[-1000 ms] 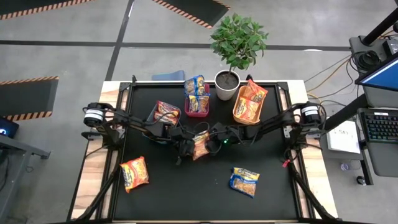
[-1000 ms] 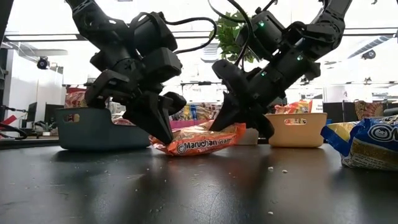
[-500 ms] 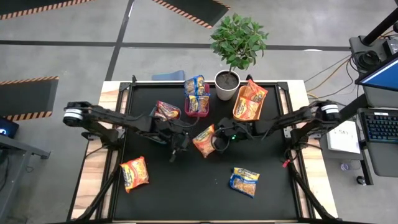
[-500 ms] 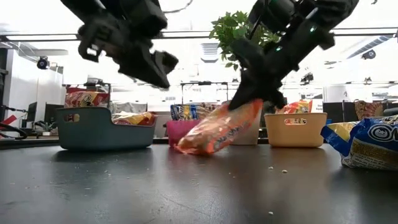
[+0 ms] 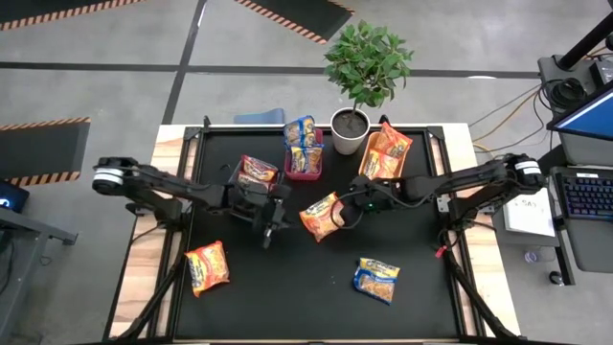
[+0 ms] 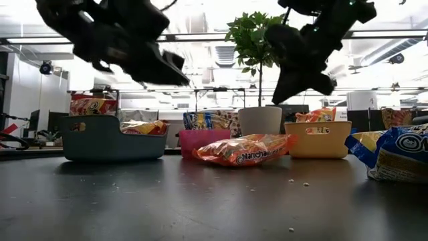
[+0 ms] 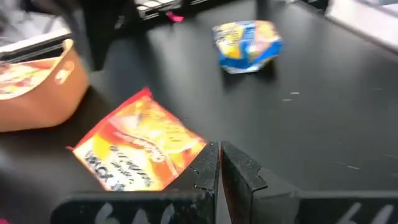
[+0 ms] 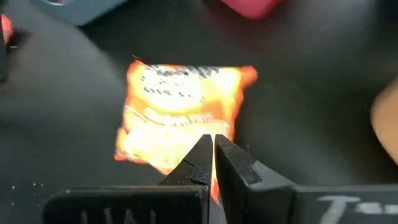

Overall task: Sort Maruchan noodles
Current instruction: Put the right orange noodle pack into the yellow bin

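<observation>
2 claws hover pressed together, holding nothing: our left claw (image 5: 269,233) and right claw (image 5: 342,217) flank 1 orange packet (image 5: 320,216) lying mid-surface (image 5: 287,287).

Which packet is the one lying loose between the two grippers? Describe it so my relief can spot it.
Start at the potted plant at the table's far edge. Nearer than the pink bin beside it lies an orange packet, mid-table, just off the right gripper. It is the only loose orange packet there; the other lies near the left front corner.
</observation>
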Controlling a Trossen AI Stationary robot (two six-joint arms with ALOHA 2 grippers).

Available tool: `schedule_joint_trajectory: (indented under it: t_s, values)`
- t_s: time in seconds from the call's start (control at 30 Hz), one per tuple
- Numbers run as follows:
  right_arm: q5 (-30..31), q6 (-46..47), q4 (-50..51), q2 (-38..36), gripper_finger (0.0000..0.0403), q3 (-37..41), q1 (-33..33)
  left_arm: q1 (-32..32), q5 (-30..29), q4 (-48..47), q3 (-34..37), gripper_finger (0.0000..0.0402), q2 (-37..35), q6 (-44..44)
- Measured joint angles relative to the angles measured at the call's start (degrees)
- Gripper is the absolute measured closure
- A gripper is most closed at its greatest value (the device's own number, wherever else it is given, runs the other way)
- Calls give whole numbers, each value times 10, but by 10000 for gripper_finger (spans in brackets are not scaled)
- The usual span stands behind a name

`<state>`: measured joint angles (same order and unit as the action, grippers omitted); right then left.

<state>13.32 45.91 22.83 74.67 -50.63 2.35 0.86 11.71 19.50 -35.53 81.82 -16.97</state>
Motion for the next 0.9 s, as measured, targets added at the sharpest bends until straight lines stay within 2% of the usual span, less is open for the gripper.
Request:
schedule_joint_trajectory:
  t_s: [0.17, 0.3, 0.53, 0.9]
  values:
    - [-5, 59, 43, -10, 392, 4, 1, 0, -22, 45, -17, 402, 77, 1]
    - [-52, 75, 44, -11, 369, 6, -1, 0, -22, 45, -52, 402, 139, -2]
    - [-79, 81, 16, 14, 280, 12, -2, -6, -22, 37, -81, 402, 204, -5]
    - [-91, 60, -25, 45, 132, 22, -44, -20, -37, 2, -74, 402, 226, 6]
